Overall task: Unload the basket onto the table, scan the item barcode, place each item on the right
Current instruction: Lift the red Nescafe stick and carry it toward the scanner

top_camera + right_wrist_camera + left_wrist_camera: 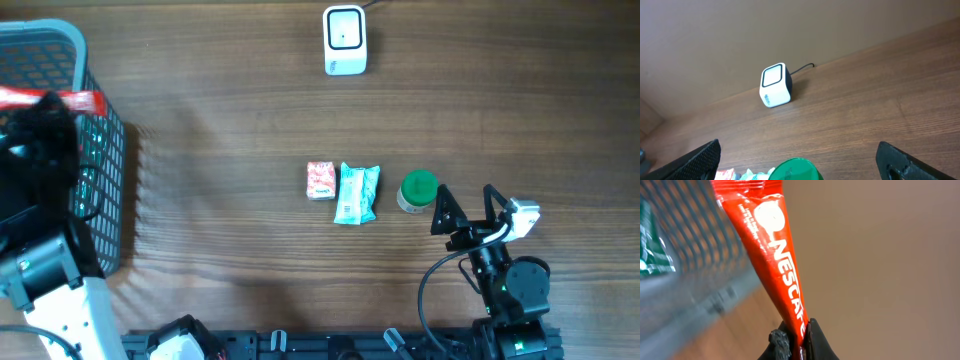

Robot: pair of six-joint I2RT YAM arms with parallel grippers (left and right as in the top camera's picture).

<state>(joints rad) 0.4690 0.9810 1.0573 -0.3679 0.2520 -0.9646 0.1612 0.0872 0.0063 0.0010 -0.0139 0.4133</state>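
left jaws, red sachet (771, 250) pinched between

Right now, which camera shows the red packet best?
The left wrist view: the red packet is big and close, its white lettering readable, pinched in the left gripper. Overhead shows it only as a small red strip above the basket. The right wrist view misses it.

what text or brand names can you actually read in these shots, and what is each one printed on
"NESCAFE": white letters running down the red sachet pinched in the left end effector.
Small white line beside the logo on that sachet: too small to read.
Dark marking on the front of the white scanner: blurred, unreadable.
Print on the pink packet and the teal packet: too small to read.
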